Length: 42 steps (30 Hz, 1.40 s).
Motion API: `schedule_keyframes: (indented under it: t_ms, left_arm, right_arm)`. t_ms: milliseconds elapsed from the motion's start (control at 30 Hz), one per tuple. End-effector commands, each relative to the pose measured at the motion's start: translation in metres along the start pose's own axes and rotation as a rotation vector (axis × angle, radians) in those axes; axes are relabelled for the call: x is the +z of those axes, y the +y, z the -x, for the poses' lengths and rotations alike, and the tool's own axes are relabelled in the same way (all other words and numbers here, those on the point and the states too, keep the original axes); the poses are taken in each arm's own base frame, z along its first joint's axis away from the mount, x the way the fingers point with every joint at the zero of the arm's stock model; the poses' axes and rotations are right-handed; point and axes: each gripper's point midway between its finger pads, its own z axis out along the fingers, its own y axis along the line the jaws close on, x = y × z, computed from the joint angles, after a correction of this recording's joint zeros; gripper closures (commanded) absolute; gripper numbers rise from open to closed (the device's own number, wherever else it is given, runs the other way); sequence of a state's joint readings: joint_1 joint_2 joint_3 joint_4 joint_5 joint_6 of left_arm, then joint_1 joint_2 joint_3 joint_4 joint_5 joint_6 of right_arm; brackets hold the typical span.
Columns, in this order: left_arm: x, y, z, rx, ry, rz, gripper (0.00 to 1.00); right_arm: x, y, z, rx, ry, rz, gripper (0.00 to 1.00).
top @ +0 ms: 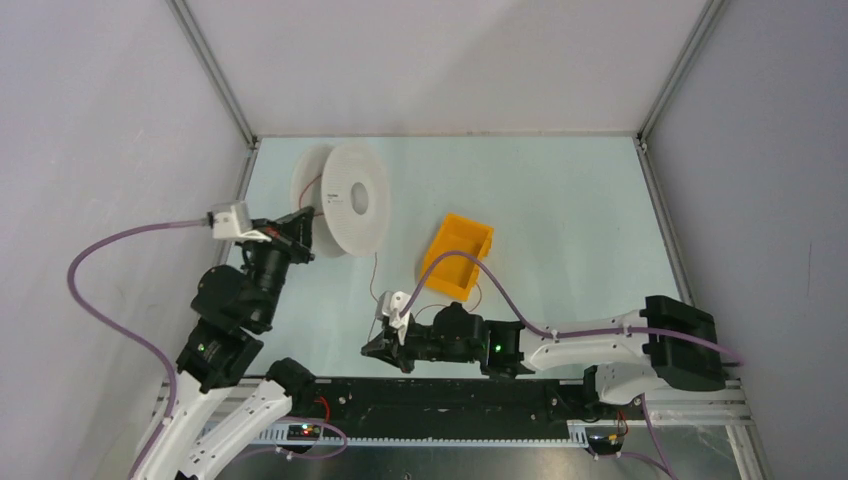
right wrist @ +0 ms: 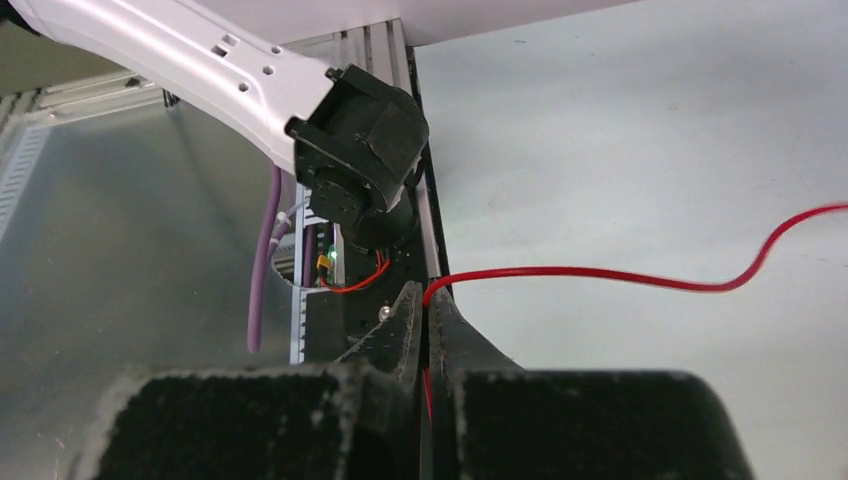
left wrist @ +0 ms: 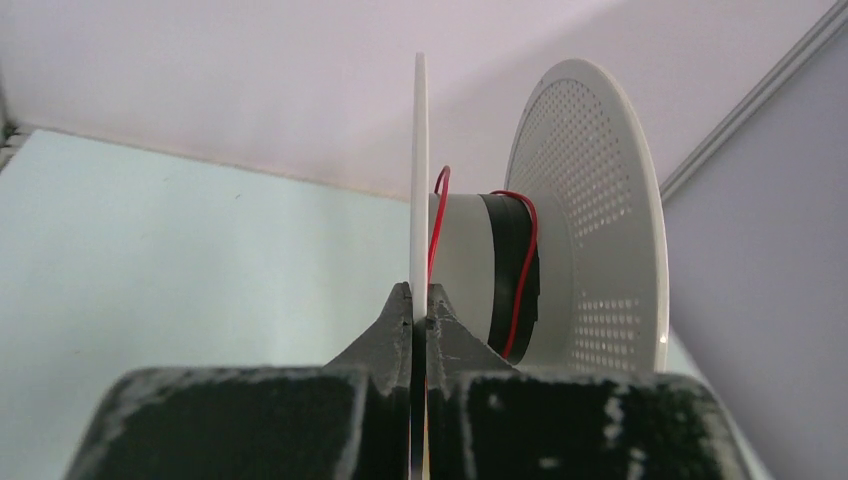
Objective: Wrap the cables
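Note:
A white perforated spool is held up in the air over the back left of the table. My left gripper is shut on the rim of its near flange. A thin red cable lies round the spool's hub over a black band. The cable runs from the spool across the table to my right gripper. My right gripper is shut on the red cable, which leaves the fingertips to the right and curves away.
An orange open bin sits at the table's middle, right of the spool. Lilac arm cables loop over the right arm and beside the left arm. The left arm's base and the black rail are close to my right gripper.

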<state>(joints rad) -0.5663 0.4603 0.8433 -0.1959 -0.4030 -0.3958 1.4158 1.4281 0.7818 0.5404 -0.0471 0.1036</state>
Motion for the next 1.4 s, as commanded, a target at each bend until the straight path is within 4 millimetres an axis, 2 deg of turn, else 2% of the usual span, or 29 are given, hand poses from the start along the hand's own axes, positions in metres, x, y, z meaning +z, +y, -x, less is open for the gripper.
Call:
schedule_keyframes:
  t_ms: [0, 133, 267, 433, 600, 767, 867, 1000, 1100, 1167, 1267, 1300, 1333, 1367]
  left_arm:
    - [0.004, 0.003, -0.007, 0.178, 0.03, -0.013, 1.0]
    - [-0.001, 0.01, -0.021, 0.288, 0.093, -0.015, 1.0]
    - [-0.01, 0.011, -0.041, 0.358, 0.181, -0.061, 1.0]
    - [-0.024, -0.005, -0.065, 0.402, 0.299, -0.211, 1.0]
    - [-0.033, -0.005, -0.089, 0.449, 0.436, -0.259, 1.0]
    - [-0.037, -0.003, -0.103, 0.472, 0.517, -0.268, 1.0]
    - [-0.037, -0.003, -0.108, 0.466, 0.541, -0.264, 1.0]
    - [-0.039, -0.006, -0.114, 0.474, 0.564, -0.291, 1.0]
    - [-0.043, -0.008, -0.116, 0.485, 0.568, -0.322, 1.0]
    - [-0.047, -0.013, -0.115, 0.484, 0.565, -0.358, 1.0]
    - [-0.059, -0.031, -0.114, 0.449, 0.57, -0.475, 1.0]
    - [-0.061, -0.035, -0.11, 0.439, 0.562, -0.491, 1.0]
    - [-0.064, -0.038, -0.108, 0.422, 0.562, -0.502, 1.0]
    - [-0.065, -0.039, -0.106, 0.414, 0.556, -0.507, 1.0]
  right_arm:
    - [-0.018, -0.006, 0.012, -0.084, 0.117, -0.073, 1.0]
    - [-0.034, -0.004, 0.062, -0.099, 0.018, -0.085, 1.0]
    - [-0.048, -0.009, 0.097, -0.144, -0.054, -0.093, 1.0]
    - [-0.058, -0.014, 0.125, -0.164, -0.106, -0.085, 1.0]
    - [-0.064, 0.002, 0.148, -0.234, -0.182, 0.04, 1.0]
    - [-0.067, -0.004, 0.177, -0.176, -0.255, 0.058, 1.0]
    - [-0.072, 0.008, 0.193, -0.147, -0.307, 0.137, 1.0]
    - [-0.073, 0.006, 0.203, -0.144, -0.333, 0.138, 1.0]
    - [-0.074, -0.015, 0.205, -0.121, -0.329, 0.074, 1.0]
    - [-0.075, -0.035, 0.199, -0.104, -0.301, 0.01, 1.0]
    - [-0.077, -0.078, 0.176, -0.055, -0.208, -0.112, 1.0]
    - [-0.079, -0.085, 0.171, -0.044, -0.191, -0.128, 1.0]
    - [-0.083, -0.1, 0.164, -0.023, -0.161, -0.163, 1.0]
    - [-0.084, -0.104, 0.159, -0.015, -0.145, -0.165, 1.0]
